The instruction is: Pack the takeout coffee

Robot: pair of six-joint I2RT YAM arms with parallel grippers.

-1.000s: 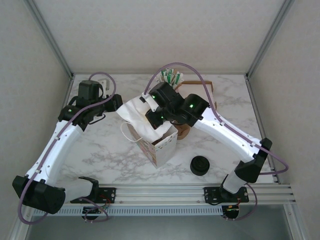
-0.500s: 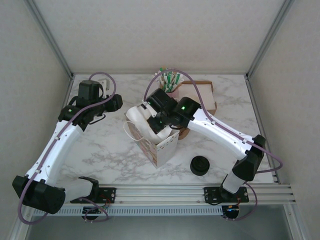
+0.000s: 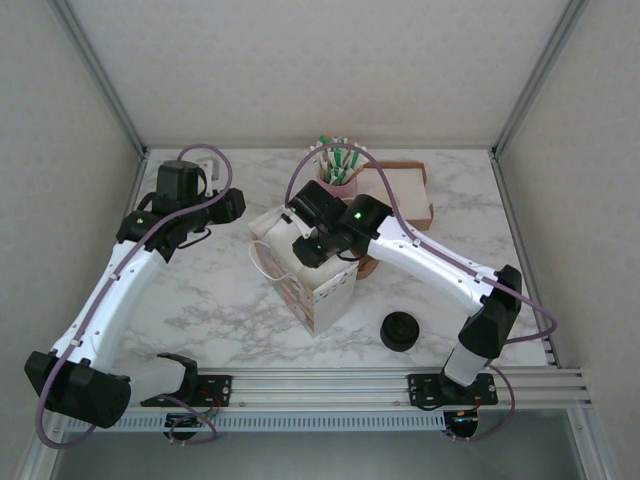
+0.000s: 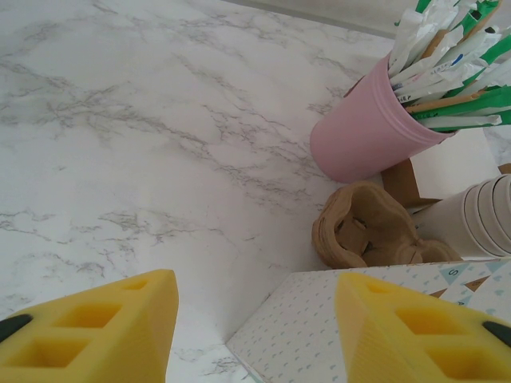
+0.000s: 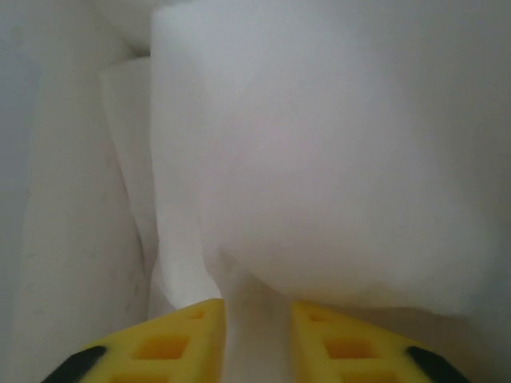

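The takeout coffee carrier [image 4: 363, 235], brown moulded pulp with round wells, lies on the marble behind the white paper bag [image 4: 383, 327]; from above a bit of the carrier [image 3: 367, 266] shows past the bag [image 3: 320, 290]. My right gripper [image 3: 306, 247] is down in the bag's mouth. In its wrist view the right gripper [image 5: 257, 307] has its yellow fingers a little apart, with a fold of the white tissue inside the bag in the gap. My left gripper [image 3: 230, 205] hovers left of the bag; in its wrist view the left gripper [image 4: 255, 279] is open, gripping nothing.
A pink cup of straws [image 3: 338, 172] and a brown box of white napkins [image 3: 402, 192] stand at the back. A stack of cream paper cups [image 4: 479, 219] sits beside the carrier. A round black lid [image 3: 400, 330] lies near the front rail.
My right gripper has moved down into the bag's mouth, and its jaws have parted. The white tissue that stuck out of the bag has gone down into it. The left arm is still.
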